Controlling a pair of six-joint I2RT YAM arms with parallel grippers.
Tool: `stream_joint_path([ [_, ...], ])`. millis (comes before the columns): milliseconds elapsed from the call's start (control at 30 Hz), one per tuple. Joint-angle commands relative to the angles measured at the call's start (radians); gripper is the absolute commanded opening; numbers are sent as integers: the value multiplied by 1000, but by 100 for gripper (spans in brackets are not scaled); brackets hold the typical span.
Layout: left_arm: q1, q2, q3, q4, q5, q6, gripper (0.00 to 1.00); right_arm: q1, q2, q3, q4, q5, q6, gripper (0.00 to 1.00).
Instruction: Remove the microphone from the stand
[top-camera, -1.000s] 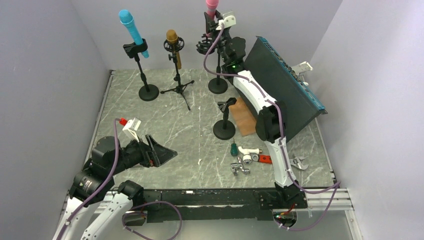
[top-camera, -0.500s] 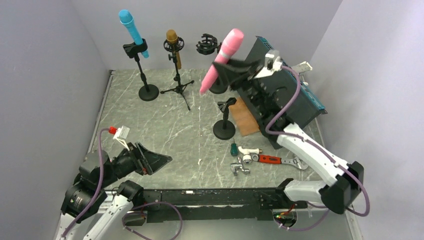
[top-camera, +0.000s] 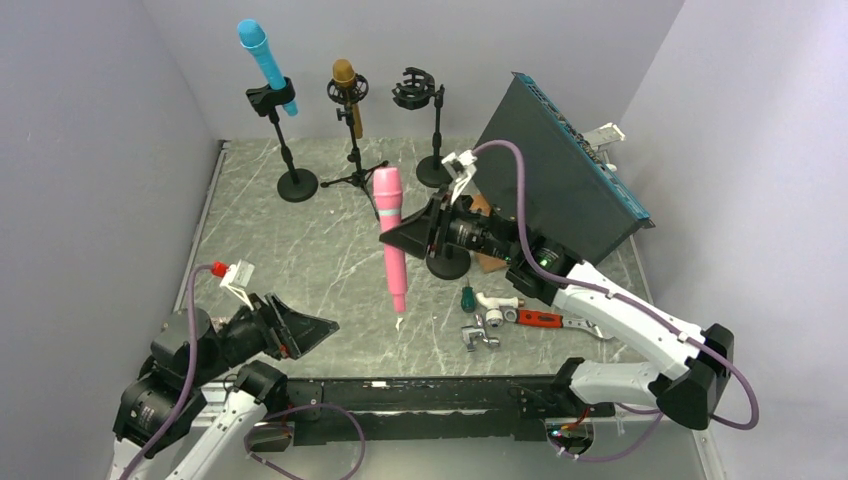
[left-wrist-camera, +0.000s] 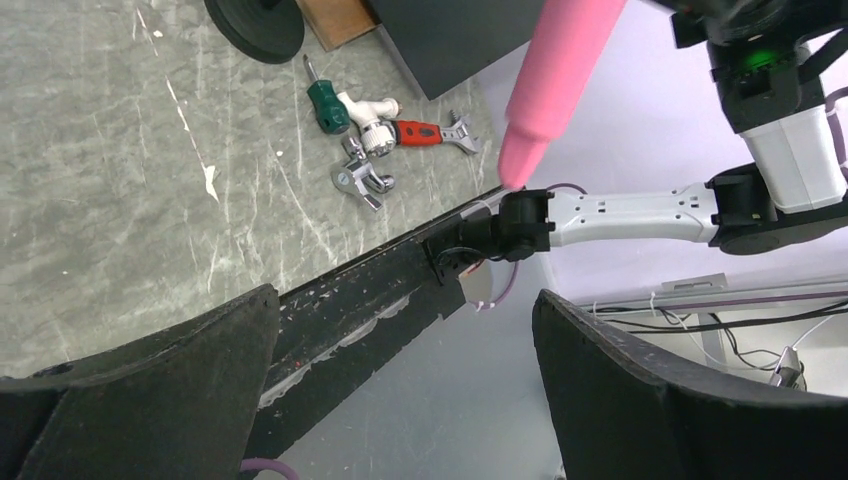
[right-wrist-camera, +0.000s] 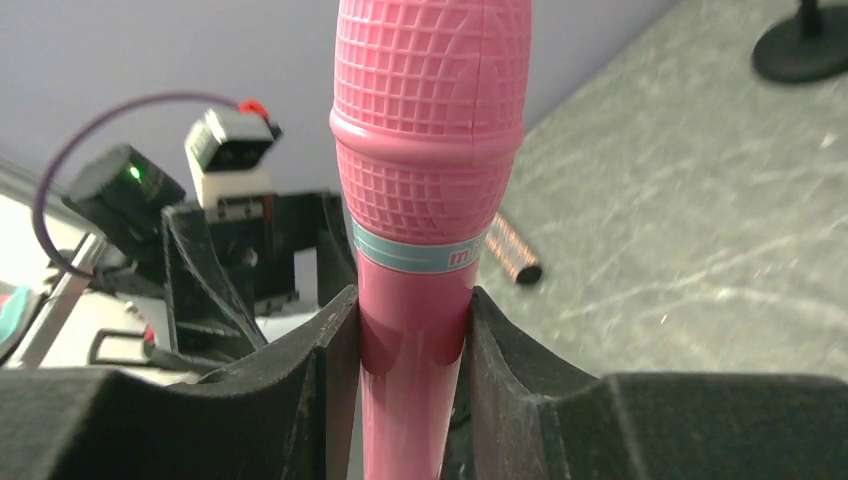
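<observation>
Pink microphone is clamped in right tool, clear of far-edge stand; hand-over to left tool is judged next; left tool is spread open.

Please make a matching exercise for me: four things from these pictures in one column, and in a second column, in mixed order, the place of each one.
Things
1. pink microphone
2. blue microphone
3. gold microphone
4. green-handled screwdriver

Places
A. lying on the table near the red wrench
B. clipped in the round-base stand, back left
C. held in the right gripper
D. in the tripod stand

Pairs: 1-C, 2-B, 3-D, 4-A
</observation>
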Motion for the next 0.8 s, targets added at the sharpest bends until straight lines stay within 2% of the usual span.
stream_joint_path([
  [0,-2,65,75,17,8,69,99,16,24,27,-99,-141,98,0],
  [133,-1,108,118,0,1,125,99,48,35,16,-117,-109,114,0],
  [300,-1,119,128,-11,-6,153,99,76,37,-41,-47,-93,167,0],
  [533,-2,132,58,52,120,206,98,116,48,-69,-29,-75,193,0],
  [667,-1,160,-50,213,236,129,99,128,48,-78,-17,-51,207,0],
  [767,-2,139,-180,443,297,11,99,137,38,-106,23,-28,230,0],
])
